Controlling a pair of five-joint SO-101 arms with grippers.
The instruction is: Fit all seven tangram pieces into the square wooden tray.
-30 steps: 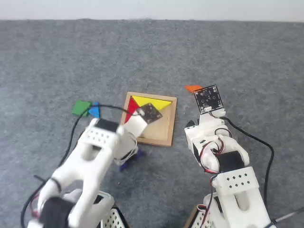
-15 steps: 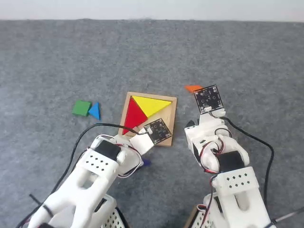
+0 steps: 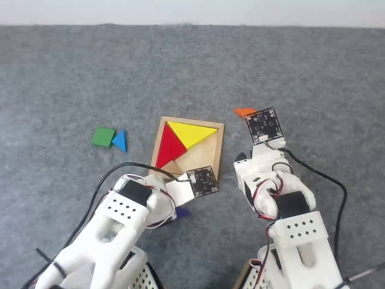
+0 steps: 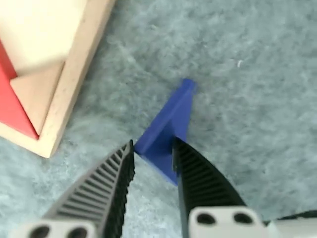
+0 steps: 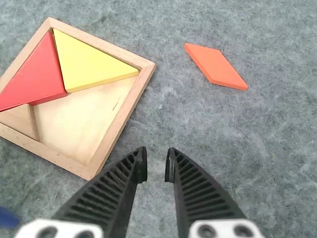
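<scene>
**Dark blue triangle pinched outside the tray; two large triangles seated**

Nearest of all, the left gripper (image 4: 152, 145) hung low over the grey worktop (image 3: 301, 72), just on the near side of the square wooden tray (image 3: 219, 150). Its jaws were pinching the near end of a dark blue triangle (image 4: 168, 129), one jaw on each side. The piece lay outside the tray, close to the near rim (image 4: 74, 84), with its far tip pointing away from the gripper. In the high view a sliver of it (image 3: 182, 211) peeked out beside the left arm's wrist.

To the right, the right gripper (image 5: 156, 151) hovered above bare worktop near the tray's near-right part. Its jaws were drawn almost together, with a slim gap and nothing between them.

Inside the tray, a small wood-coloured triangle (image 5: 20, 121) filled the near-left corner. The red triangle (image 3: 169, 146) lay along the left side. The yellow triangle (image 3: 191, 132) lay along the far side, and the two met along one slanted edge. The right and near part of the tray floor was bare wood.

Well left of the tray, a green square (image 3: 103, 136) and a light blue triangle (image 3: 120, 141) lay on the worktop just beside each other. Farthest off, beyond the tray's far-right corner, an orange parallelogram (image 3: 243, 111) lay flat on the worktop.
</scene>
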